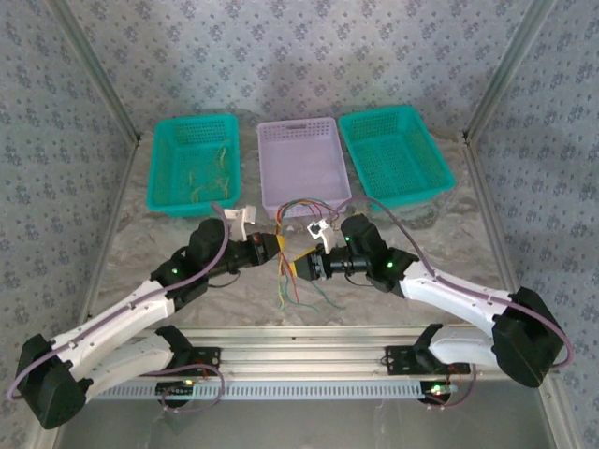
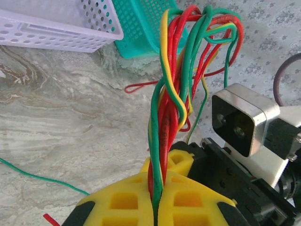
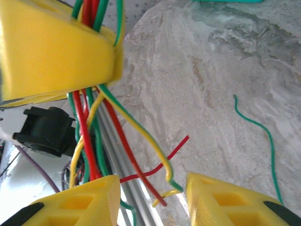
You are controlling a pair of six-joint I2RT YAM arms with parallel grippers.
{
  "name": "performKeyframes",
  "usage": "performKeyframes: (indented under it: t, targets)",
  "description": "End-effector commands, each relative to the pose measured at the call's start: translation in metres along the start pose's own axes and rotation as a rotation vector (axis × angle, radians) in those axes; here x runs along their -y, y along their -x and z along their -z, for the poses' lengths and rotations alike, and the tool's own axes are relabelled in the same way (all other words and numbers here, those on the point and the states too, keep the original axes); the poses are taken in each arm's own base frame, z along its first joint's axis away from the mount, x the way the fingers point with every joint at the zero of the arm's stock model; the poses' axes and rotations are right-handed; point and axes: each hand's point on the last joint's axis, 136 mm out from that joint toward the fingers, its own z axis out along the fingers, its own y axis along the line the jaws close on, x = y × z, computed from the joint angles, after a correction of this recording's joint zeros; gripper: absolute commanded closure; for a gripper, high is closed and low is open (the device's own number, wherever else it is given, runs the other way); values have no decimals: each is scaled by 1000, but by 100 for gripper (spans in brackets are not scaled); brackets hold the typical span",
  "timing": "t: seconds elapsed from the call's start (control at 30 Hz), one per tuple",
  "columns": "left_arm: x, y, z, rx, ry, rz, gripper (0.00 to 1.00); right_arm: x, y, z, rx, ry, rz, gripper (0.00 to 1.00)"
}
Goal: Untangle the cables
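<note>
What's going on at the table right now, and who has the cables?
The left gripper is shut on a tangled bundle of red, green and yellow cables, holding it above the marble table. The right gripper faces it with jaws open. Loose cable ends hang between its fingers, but nothing is pinched yet. One green wire lies apart on the table.

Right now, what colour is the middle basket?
The middle basket is pale purple; top external view shows it best.
</note>
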Motion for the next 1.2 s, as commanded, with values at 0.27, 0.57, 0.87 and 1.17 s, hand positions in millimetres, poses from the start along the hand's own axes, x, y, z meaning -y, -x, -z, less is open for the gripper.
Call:
performKeyframes:
  t: [0.27, 0.57, 0.87, 1.17]
  targets:
    - [28, 13, 12, 55, -124, 14, 100, -11, 21, -2, 77, 41, 58, 60]
    - [27, 12, 12, 48, -117, 10, 98, -12, 24, 5, 99, 36, 70, 100]
    - [29, 12, 23, 35, -88, -34, 29, -1, 38, 30, 190, -45, 71, 100]
    - [21, 1, 24, 1, -88, -18, 28, -3, 41, 36, 210, -35, 65, 100]
